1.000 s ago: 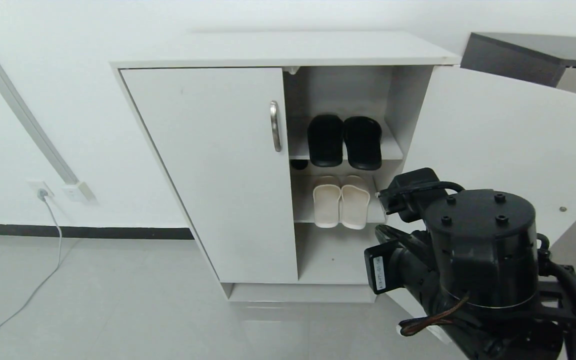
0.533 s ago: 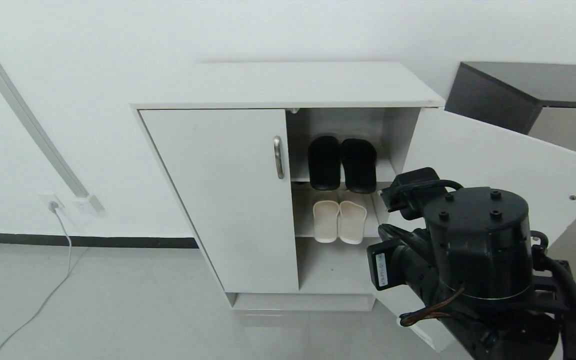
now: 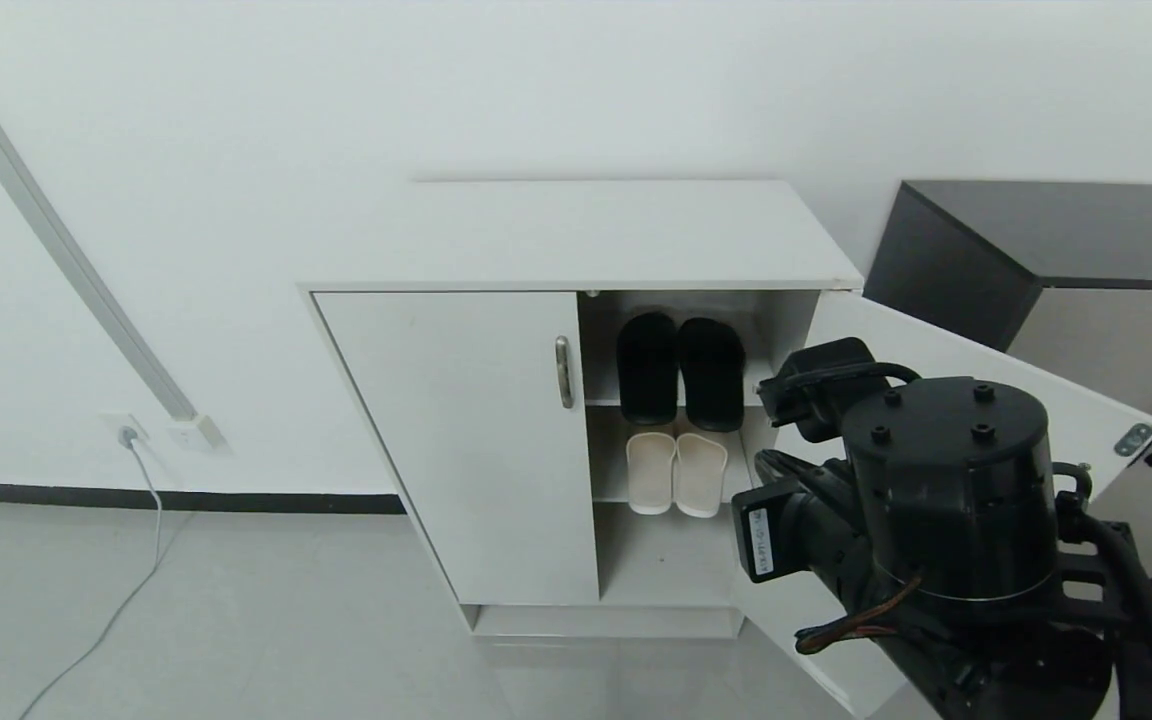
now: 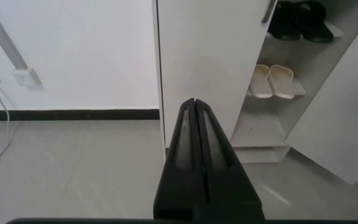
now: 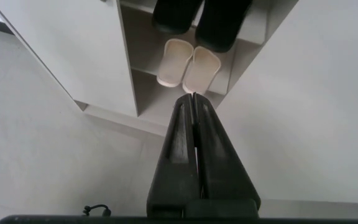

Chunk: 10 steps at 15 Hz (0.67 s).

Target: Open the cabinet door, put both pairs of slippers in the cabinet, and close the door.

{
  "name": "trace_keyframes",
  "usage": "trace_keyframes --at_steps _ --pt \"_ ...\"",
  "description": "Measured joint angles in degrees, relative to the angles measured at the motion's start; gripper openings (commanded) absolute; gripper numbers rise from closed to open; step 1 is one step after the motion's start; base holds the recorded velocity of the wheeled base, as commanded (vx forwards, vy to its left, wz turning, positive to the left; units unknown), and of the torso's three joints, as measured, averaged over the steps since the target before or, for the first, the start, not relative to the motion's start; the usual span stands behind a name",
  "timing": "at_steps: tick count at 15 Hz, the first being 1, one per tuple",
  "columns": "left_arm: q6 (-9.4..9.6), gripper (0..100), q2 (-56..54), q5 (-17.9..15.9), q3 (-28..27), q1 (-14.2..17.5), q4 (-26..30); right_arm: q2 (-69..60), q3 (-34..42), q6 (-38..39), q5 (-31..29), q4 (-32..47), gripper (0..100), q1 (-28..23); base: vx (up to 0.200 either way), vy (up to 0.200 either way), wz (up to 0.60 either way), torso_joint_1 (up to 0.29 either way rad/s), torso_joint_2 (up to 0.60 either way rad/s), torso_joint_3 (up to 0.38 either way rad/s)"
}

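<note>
A white cabinet (image 3: 586, 235) stands against the wall. Its left door (image 3: 456, 440) is closed and its right door (image 3: 1086, 425) is swung wide open. A pair of black slippers (image 3: 681, 368) lies on the upper shelf. A pair of cream slippers (image 3: 676, 472) lies on the shelf below; the bottom compartment holds nothing. My right gripper (image 5: 194, 96) is shut and empty, hanging in front of the open side, with the cream slippers (image 5: 188, 62) beyond its tip. My left gripper (image 4: 194, 102) is shut and empty, out in front of the closed door.
A dark cabinet (image 3: 1036, 250) stands just right of the open door. A wall socket with a grey cable (image 3: 126, 435) and a slanted conduit (image 3: 56, 240) are at the left. Bare grey floor tiles (image 3: 236, 620) stretch before the cabinet.
The whole head view has shifted: the cabinet now sits lower and smaller in the picture. Both pairs of slippers keep their places on the shelves, and the right door stays open.
</note>
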Motion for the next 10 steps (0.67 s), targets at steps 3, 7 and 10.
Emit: trace_keyframes --at_steps 3,7,10 --pt "0.0 0 0.0 0.0 0.0 0.0 0.0 0.0 0.1 0.0 0.0 0.0 0 0.0 0.0 0.0 0.0 0.219 -0.53 -0.312" --pt "0.0 0 0.0 0.0 0.0 0.0 0.0 0.0 0.2 0.1 0.0 -0.1 0 0.0 0.0 0.0 0.0 0.2 -0.47 -0.271" --pt "-0.02 0 0.0 0.0 0.0 0.0 0.0 0.0 0.4 0.0 0.0 -0.1 0 0.0 0.0 0.0 0.0 0.034 -0.07 -0.044"
